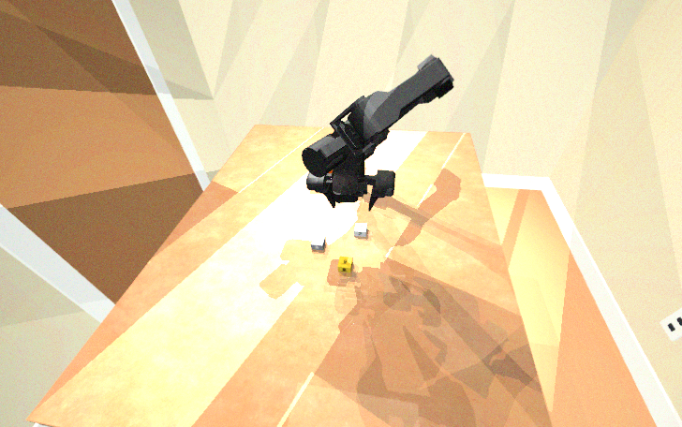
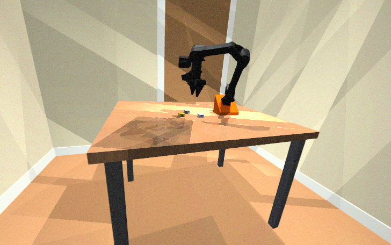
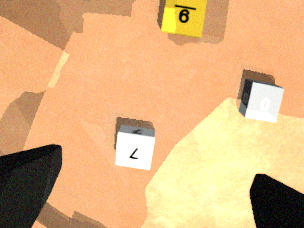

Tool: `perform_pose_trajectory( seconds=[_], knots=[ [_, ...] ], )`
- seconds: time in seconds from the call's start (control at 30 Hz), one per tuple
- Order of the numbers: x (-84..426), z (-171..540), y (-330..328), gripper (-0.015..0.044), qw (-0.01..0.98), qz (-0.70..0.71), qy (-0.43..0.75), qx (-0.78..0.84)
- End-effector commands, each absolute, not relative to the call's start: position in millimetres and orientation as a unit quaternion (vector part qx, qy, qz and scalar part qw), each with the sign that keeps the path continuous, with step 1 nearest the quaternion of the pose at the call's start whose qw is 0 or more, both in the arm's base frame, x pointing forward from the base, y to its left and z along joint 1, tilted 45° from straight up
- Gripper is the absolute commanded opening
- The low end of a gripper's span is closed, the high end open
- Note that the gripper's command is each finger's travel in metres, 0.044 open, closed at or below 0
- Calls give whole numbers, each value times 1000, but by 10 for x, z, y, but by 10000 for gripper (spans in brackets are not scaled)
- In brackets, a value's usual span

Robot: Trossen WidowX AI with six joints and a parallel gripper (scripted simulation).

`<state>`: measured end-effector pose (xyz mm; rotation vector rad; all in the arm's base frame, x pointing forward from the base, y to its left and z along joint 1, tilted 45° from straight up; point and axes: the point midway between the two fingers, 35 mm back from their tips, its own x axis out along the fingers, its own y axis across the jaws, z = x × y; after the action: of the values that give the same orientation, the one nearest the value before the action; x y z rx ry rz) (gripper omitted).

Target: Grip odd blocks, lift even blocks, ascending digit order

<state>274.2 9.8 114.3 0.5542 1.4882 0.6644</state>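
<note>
The jaws (image 1: 352, 207) (image 2: 195, 95) stand spread with nothing between them, pointing down above the table (image 1: 126, 361) (image 2: 245, 139) (image 3: 90, 95). All three blocks rest apart on the wood. In the wrist view, the white block marked 7 (image 1: 361, 230) (image 2: 200, 115) (image 3: 134, 149) lies in the lower middle, its digit upside down. From it, the pale block marked 0 (image 1: 318, 244) (image 2: 186, 111) (image 3: 262, 101) sits toward two o'clock, and the yellow block (image 1: 345, 264) (image 2: 181, 114) (image 3: 183, 19) toward one o'clock. The yellow one is cut off by the frame's top edge; its digit looks like a 6 with a bar above, so an underlined 9 turned over. The 0 is faint, and its dark side marking is hard to read. Both fingers run out of the wrist frame, at eight and four o'clock.
</note>
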Motion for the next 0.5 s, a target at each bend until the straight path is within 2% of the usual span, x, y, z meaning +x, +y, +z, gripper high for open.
perform_pose_trajectory(
  seconds=[0.0, 0.1, 0.47],
  knots=[
    [3183, 1146, 114, 400, 656, 295, 651, 243],
    [3438, 1117, 143, 400, 656, 296, 650, 243],
    [3455, 1114, 146, 400, 656, 296, 650, 243]
  ],
)
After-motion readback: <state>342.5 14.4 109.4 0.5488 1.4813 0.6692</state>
